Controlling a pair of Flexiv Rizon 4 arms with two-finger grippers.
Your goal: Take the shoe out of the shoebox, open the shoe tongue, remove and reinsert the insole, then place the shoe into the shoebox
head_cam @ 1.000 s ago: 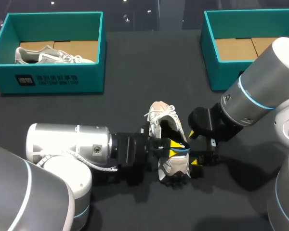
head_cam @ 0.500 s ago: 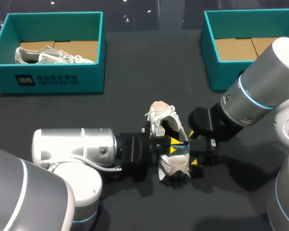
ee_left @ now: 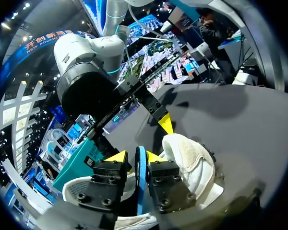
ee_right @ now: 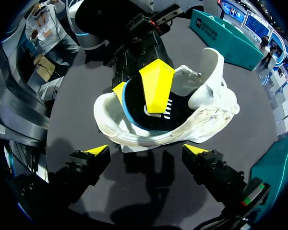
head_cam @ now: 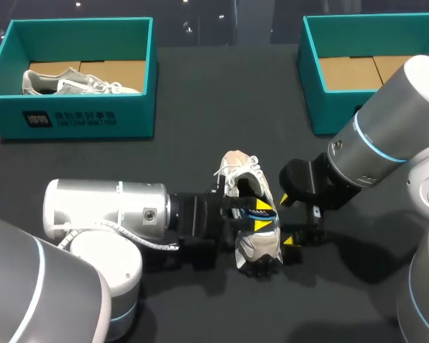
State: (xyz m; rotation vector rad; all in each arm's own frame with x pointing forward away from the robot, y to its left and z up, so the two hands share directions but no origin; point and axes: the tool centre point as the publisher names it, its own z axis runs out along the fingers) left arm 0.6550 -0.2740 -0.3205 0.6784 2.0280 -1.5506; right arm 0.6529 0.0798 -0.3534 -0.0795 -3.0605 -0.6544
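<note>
Centrally, a white sneaker is lying on the dark table, well apart from both teal boxes along the far edge. Bare tabletop is lying open between the sneaker's toe and those boxes, and between the boxes themselves. Around the sneaker's heel half the room is tight. The left arm is coming in low from one side and the right arm from the other, so the sneaker is sitting between the two.

The left gripper is reaching over the sneaker's opening with its jaws slightly open around the insole. The right gripper is waiting just beside the sneaker's far side, its jaws spread wide and holding nothing.

The left-hand shoebox is holding a second sneaker on its side. The right-hand shoebox is showing only its cardboard floor.

The head view is showing the insole between the yellow tips. The left wrist view is showing its blue edge standing upright, loose between the two tips. The right wrist view is showing the insole's dark face inside the opening, with one yellow finger lying across that face and the other behind the blue rim. It is also showing the right gripper's own tips stopping short of the sneaker's side, with a gap of table between.
</note>
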